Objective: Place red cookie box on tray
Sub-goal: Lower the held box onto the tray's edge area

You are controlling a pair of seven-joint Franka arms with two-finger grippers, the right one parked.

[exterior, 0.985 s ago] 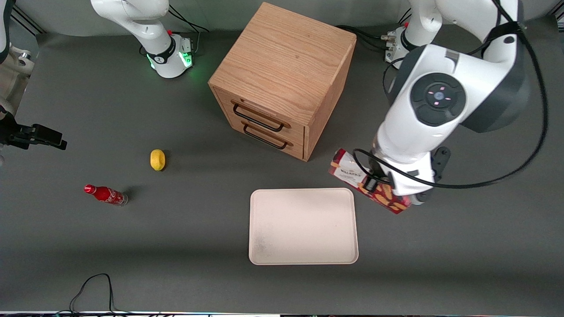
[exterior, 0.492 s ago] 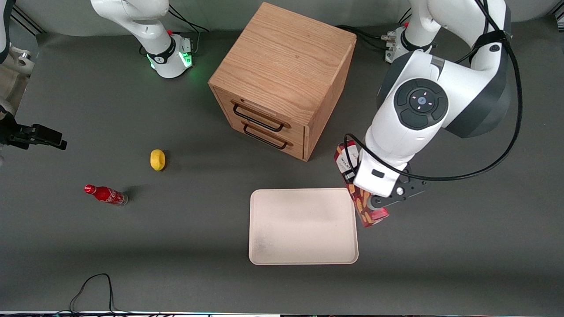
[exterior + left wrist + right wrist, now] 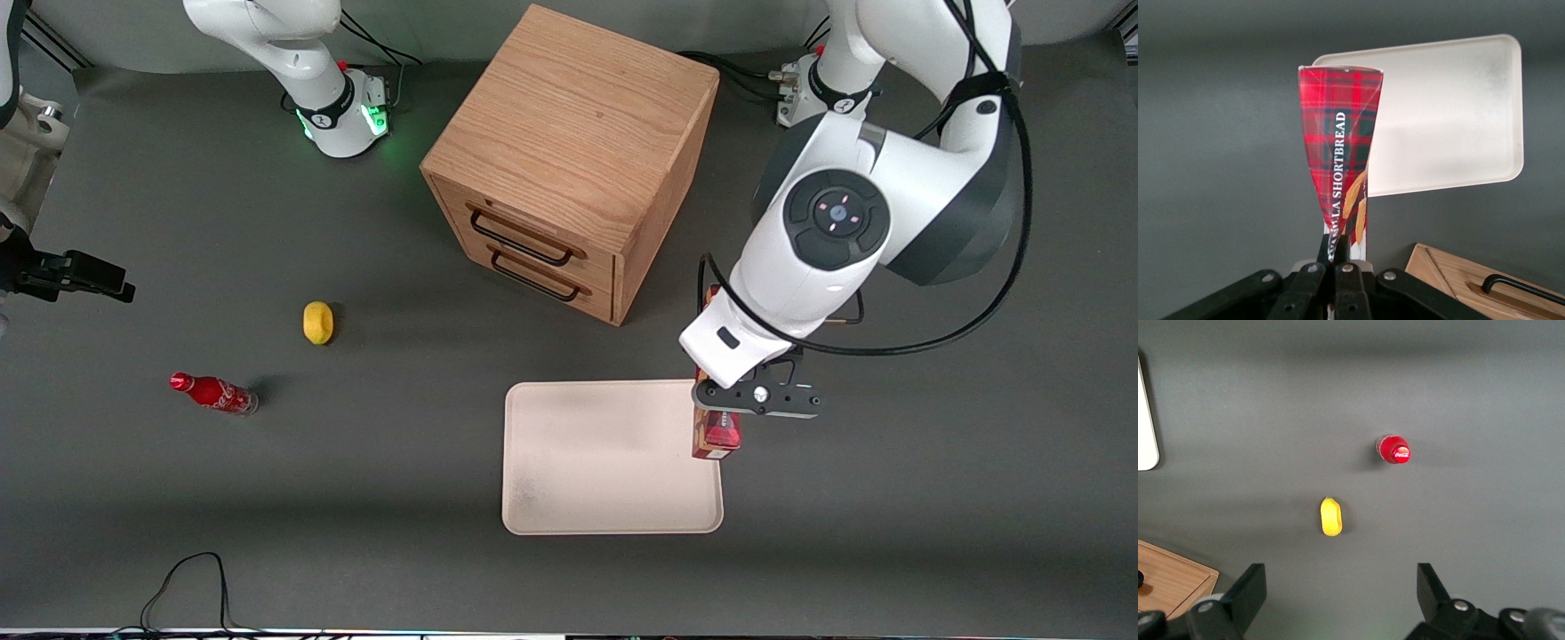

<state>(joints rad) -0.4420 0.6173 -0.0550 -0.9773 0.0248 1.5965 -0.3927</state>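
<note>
Front view: gripper (image 3: 722,411) clamped on red cookie box (image 3: 717,434), held in the air above the tray (image 3: 605,462) edge nearest the working arm; picked up and carried over; not yet set down or released.

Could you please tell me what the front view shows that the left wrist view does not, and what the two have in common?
Only the front view shows the soda bottle, the lemon and the whole wooden drawer cabinet. Only the left wrist view shows the cookie box's plaid side with its lettering, hanging over the tray's edge. Both show the gripper shut on the box, the tray and part of the cabinet.
</note>
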